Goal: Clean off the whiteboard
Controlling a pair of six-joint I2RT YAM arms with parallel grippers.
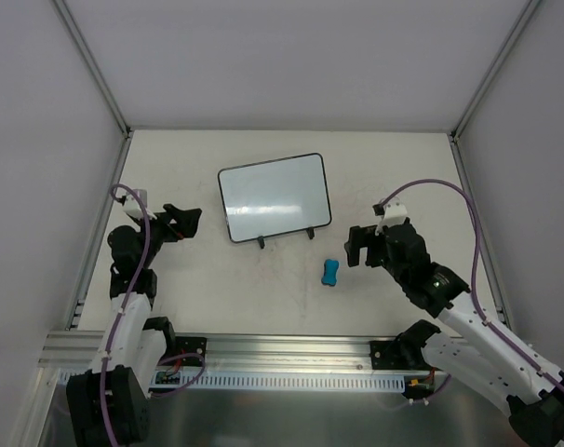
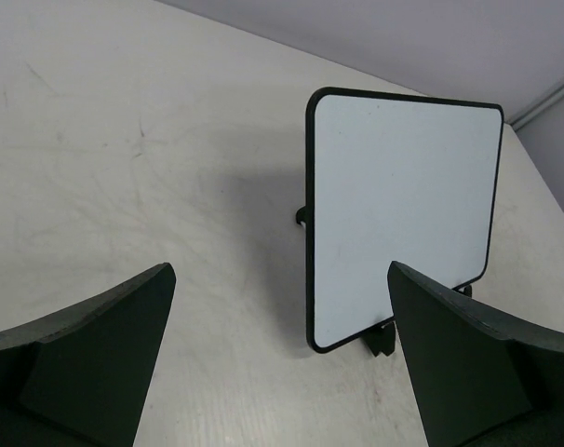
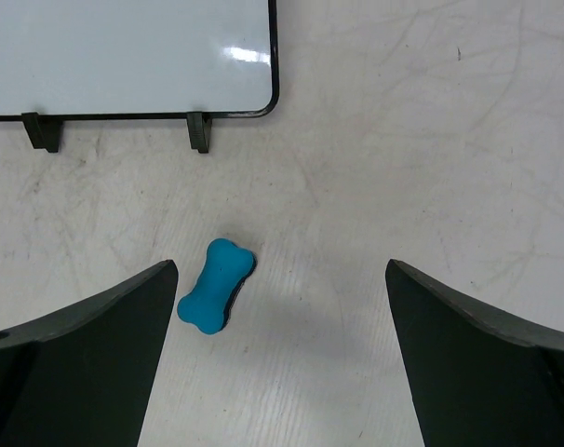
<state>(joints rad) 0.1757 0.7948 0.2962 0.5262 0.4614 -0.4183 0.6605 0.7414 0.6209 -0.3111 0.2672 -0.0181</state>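
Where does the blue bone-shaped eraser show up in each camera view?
Top external: the blue eraser is right of centre, just nearer the arms than the whiteboard.
Left wrist: not in it; only the whiteboard shows ahead.
Right wrist: the eraser is lower left of centre, below the whiteboard's lower right corner.
Shared landmark: the whiteboard, seen in all three views.

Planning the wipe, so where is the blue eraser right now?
Top view: the blue eraser lies on the table right of centre, just in front of the whiteboard, beside the right gripper.
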